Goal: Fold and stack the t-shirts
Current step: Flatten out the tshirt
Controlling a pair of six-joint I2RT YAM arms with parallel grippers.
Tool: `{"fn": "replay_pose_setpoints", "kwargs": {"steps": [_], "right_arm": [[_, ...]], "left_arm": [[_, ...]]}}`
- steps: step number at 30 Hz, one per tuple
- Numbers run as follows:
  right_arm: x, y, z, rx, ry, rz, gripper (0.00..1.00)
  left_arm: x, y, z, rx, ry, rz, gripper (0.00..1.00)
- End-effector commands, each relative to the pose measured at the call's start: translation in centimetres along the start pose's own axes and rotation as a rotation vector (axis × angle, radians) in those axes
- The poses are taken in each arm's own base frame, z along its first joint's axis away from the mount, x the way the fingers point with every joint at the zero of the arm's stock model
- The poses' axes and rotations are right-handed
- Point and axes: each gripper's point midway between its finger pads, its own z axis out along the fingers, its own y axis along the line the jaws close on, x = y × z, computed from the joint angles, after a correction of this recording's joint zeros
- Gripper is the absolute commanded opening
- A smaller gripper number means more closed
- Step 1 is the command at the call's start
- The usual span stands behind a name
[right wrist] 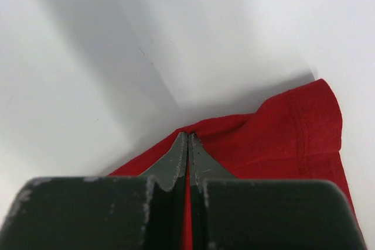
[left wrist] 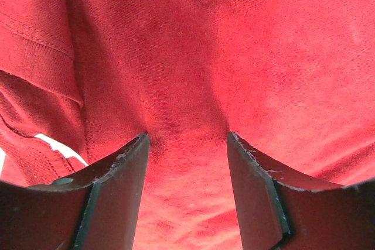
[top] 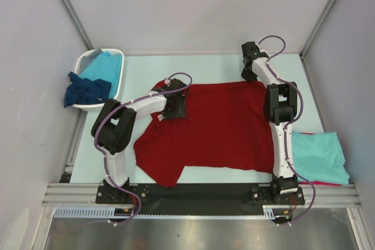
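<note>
Pinches an edge of the spread red shirt (top: 211,133) between the closed tips of the right gripper (right wrist: 188,139); holds the left gripper (left wrist: 186,139) wide, collar cloth just beyond its tips. Best to lower straight, close on one layer, then lift both evenly.

left end effector (left wrist: 186,136) spread | right end effector (right wrist: 187,135) clamped, probably gripping

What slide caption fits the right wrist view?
Right gripper shut on an edge of the dark red t-shirt, over the white table.
</note>
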Motion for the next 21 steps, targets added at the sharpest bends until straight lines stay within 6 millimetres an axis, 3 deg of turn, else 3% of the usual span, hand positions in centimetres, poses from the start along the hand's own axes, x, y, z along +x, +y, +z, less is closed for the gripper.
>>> {"fn": "replay_pose_setpoints", "kwargs": {"steps": [1,6,8,16,21], "right_arm": [[-1.4,-0.1,-0.2,-0.01,-0.031,0.011,0.0],[-1.6,-0.1,-0.4,-0.017,-0.033,0.012,0.0],[-1.5,0.0,-0.4,-0.018,-0.033,0.013,0.0],[-1.3,0.2,-0.3,-0.019,-0.03,0.006,0.0],[-1.4,0.2,-0.4,-0.021,-0.031,0.008,0.0]], "left_arm": [[-0.4,-1.0,-1.5,0.049,-0.028,-0.026,0.61],[-2.2,-1.4,-5.5,0.058,-0.134,-0.008,0.63],[-2.1,-1.3,-5.8,0.054,-0.138,-0.004,0.64],[1.9,1.2,-4.4,-0.014,-0.044,0.006,0.64],[2.8,1.3,-3.8,-0.013,-0.019,-0.001,0.62]]}}
